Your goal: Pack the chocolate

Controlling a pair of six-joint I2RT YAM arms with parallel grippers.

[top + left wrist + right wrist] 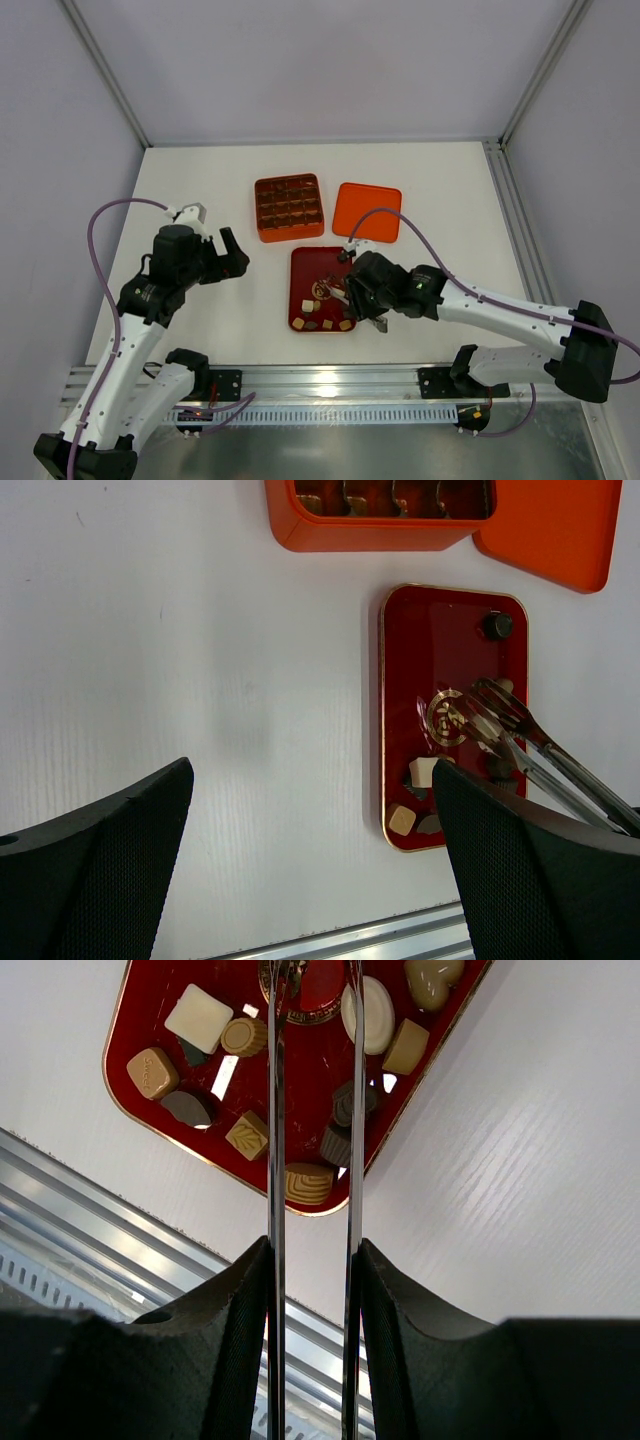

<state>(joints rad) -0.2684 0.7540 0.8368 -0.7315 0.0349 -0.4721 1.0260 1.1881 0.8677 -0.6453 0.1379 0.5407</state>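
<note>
Looks far from done: holds parted, seemingly empty tongs (277,1160) in right gripper (312,1250) over red tray (150,1010) carrying many unpacked chocolates (199,1017); cannot read orange box (288,233) fill.

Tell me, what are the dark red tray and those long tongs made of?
Dark red tray: glossy, mirror-like reflections and a gold rim, so probably lacquered metal or hard plastic. Tongs: bright silver, thin and shiny, most likely polished steel.

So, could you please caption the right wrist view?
Right gripper holds tongs over the red tray of assorted chocolates.
</note>
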